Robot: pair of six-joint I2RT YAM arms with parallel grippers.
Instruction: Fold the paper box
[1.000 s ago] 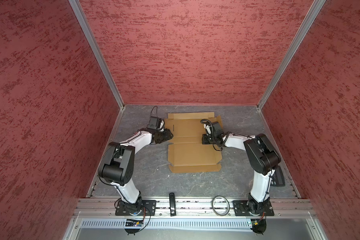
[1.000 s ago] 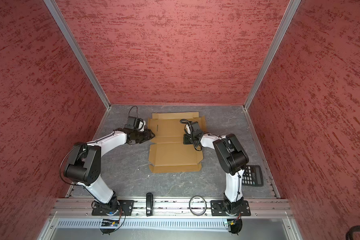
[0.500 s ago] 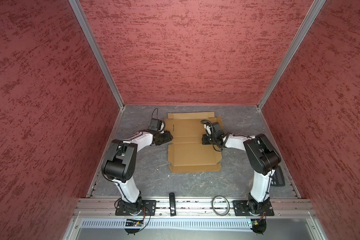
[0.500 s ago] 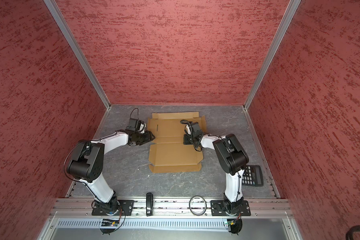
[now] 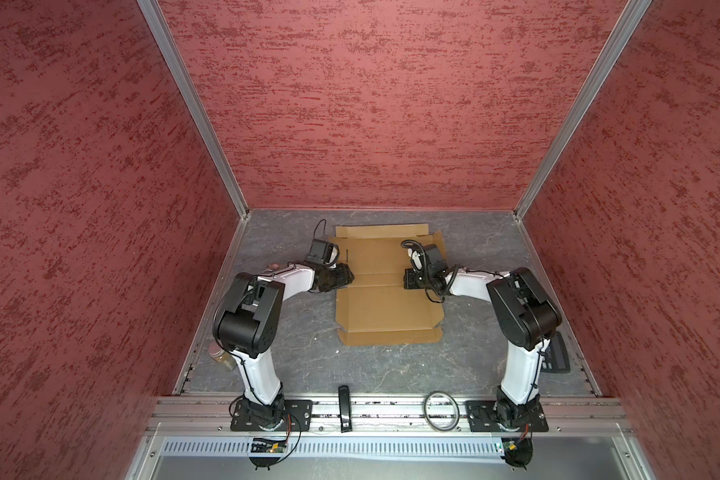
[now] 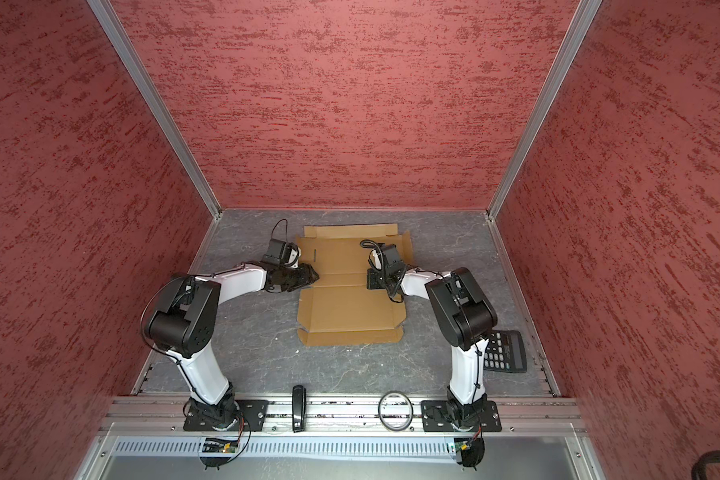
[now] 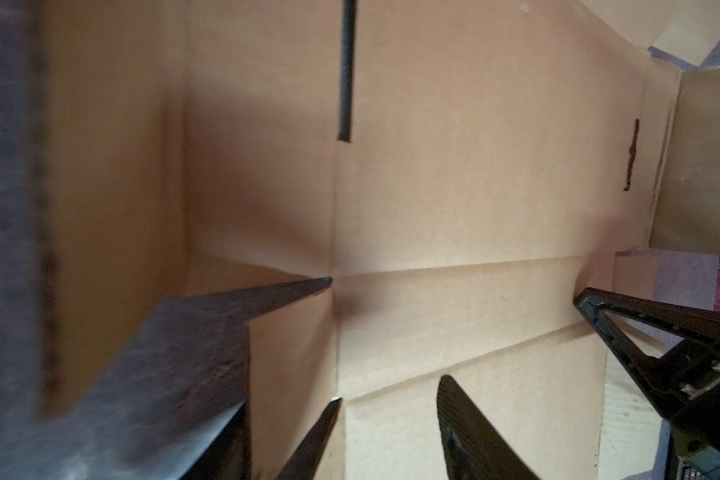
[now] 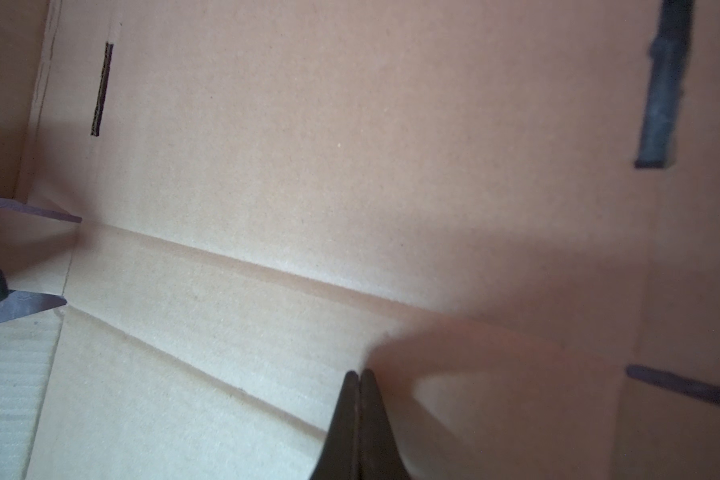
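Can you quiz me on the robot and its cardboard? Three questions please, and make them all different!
1. True or false: the paper box is already folded into a closed box.
2. Pick one. What lies beside the right arm, near its base? A a banana, B a calculator, C a cup.
3. Fill in the gap: the left tool is open, but the right tool is ____.

Key: 1 false; 2 B; 3 shut.

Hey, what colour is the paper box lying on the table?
The paper box is plain brown cardboard, no print; it shows best in a top view.
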